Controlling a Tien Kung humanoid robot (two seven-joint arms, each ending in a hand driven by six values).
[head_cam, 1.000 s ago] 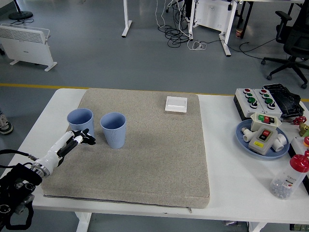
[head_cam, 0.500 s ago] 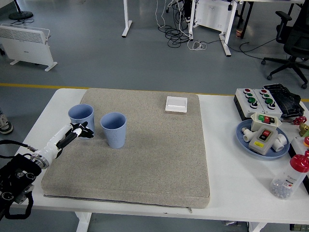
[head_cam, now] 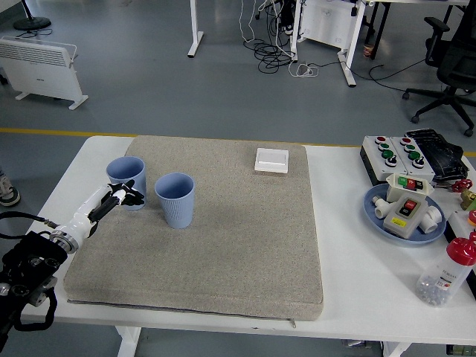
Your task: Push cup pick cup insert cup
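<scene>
Head view: the left hand (head_cam: 123, 198) reaches in from the lower left corner, fingers at the near side of the left cup (head_cam: 125, 181) near the grey mat's (head_cam: 223, 245) left edge. A second cup (head_cam: 175, 199) stands just beside it. The white table (head_cam: 357, 260) sits on grey floor.

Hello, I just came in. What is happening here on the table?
The left robot hand reaches in from the lower left and touches the near side of the left blue cup on the grey mat. A second blue cup stands upright just to its right, apart from it. Neither cup is lifted or stacked yet. The right arm is not visible.
</scene>
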